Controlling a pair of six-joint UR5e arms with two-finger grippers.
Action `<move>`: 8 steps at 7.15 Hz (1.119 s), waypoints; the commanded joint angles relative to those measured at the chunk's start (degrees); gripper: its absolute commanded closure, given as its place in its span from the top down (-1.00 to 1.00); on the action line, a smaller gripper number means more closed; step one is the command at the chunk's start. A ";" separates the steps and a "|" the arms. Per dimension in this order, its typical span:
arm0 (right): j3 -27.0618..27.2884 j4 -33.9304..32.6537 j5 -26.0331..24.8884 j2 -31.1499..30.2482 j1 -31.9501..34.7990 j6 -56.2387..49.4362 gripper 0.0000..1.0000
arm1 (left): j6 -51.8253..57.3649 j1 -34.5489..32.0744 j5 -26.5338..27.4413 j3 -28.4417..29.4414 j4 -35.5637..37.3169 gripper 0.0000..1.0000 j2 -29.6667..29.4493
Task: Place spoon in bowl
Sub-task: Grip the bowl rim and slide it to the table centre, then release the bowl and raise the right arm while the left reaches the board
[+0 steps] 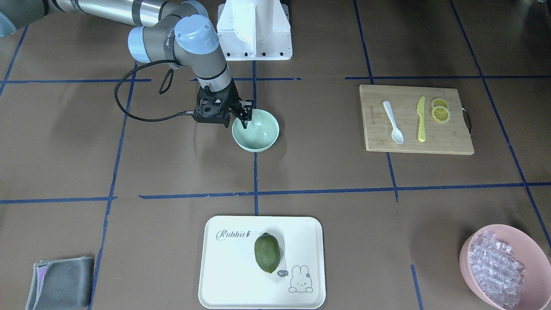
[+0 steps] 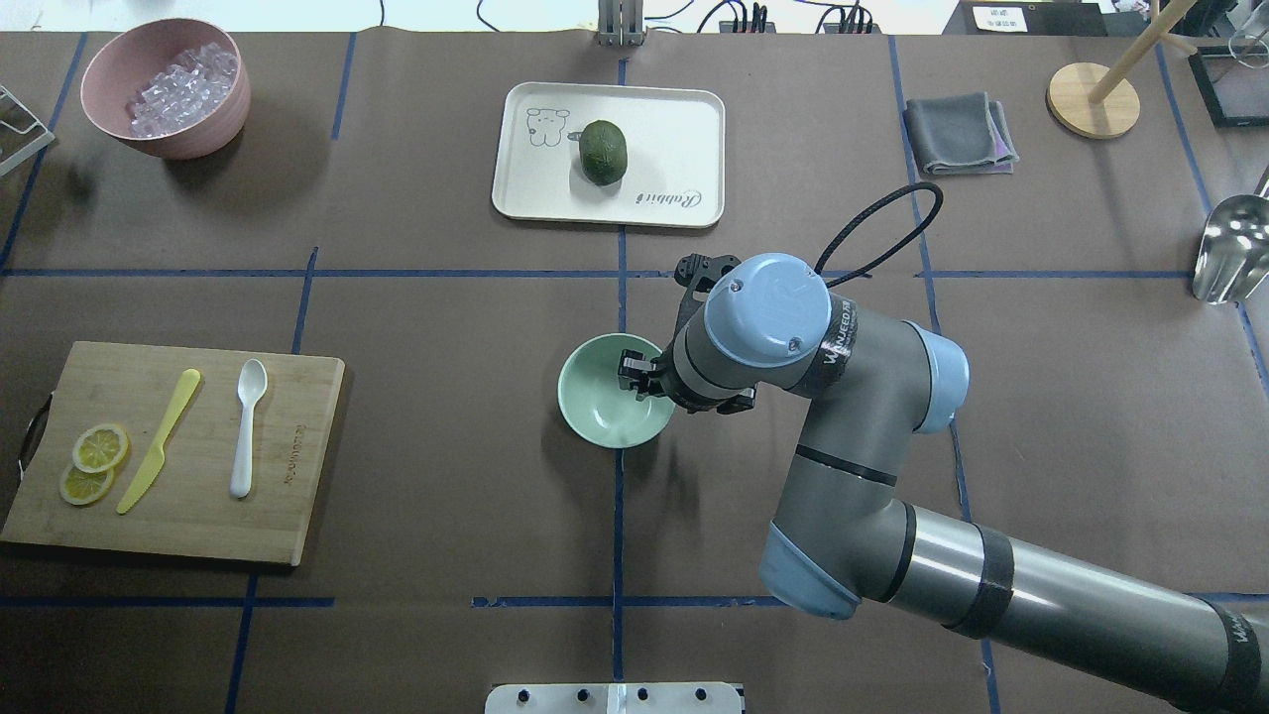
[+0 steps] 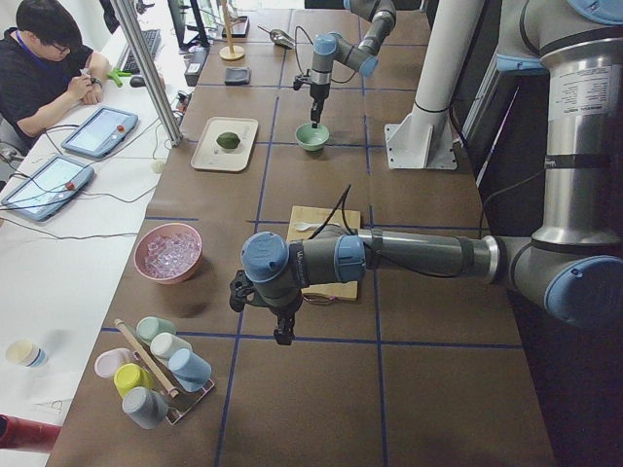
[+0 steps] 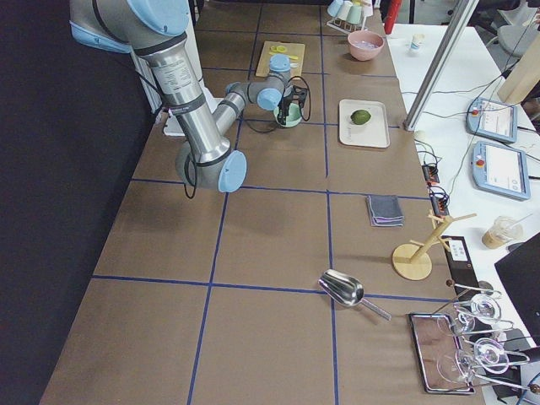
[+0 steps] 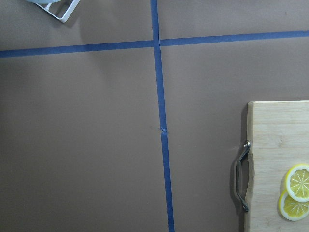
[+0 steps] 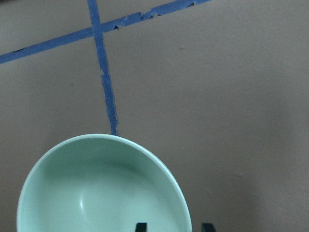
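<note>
The front view faces the robot's base [image 1: 254,30] from across the worktop [image 1: 323,181] and looks steeply down. The overhead view looks steeply down, with the robot's base at its bottom edge. Both take in the bowl [image 1: 258,133], board [image 1: 452,137] and tray [image 1: 224,267], turned end for end between them. The two side views look along the worktop from its ends, high and far off. The left wrist camera looks straight down, close, on the board's handle end. The right wrist camera sits just above the bowl's rim.
</note>
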 commanded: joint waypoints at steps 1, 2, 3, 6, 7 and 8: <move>0.37 0.01 0.00 0.04 0.01 -0.19 1.00 | -0.07 0.00 0.05 -0.41 -0.03 1.00 -0.12; 0.37 0.01 0.00 0.04 0.01 -0.19 1.00 | -0.16 0.00 0.05 -1.29 -0.03 1.00 -0.29; 0.90 -0.07 0.00 0.04 0.01 -0.19 1.00 | -2.68 0.17 1.00 -4.69 -0.21 1.00 -0.99; 5.97 -3.56 1.49 -3.54 4.82 -1.67 1.00 | -24.70 9.98 4.27 -22.18 -0.47 1.00 -0.20; 8.96 -8.38 2.54 -4.26 6.50 -7.25 1.00 | -33.47 14.81 4.44 -23.87 -3.52 1.00 -0.20; 12.73 -14.69 2.99 -5.31 8.60 -12.88 1.00 | -43.47 19.81 5.40 -23.45 -11.47 1.00 -0.12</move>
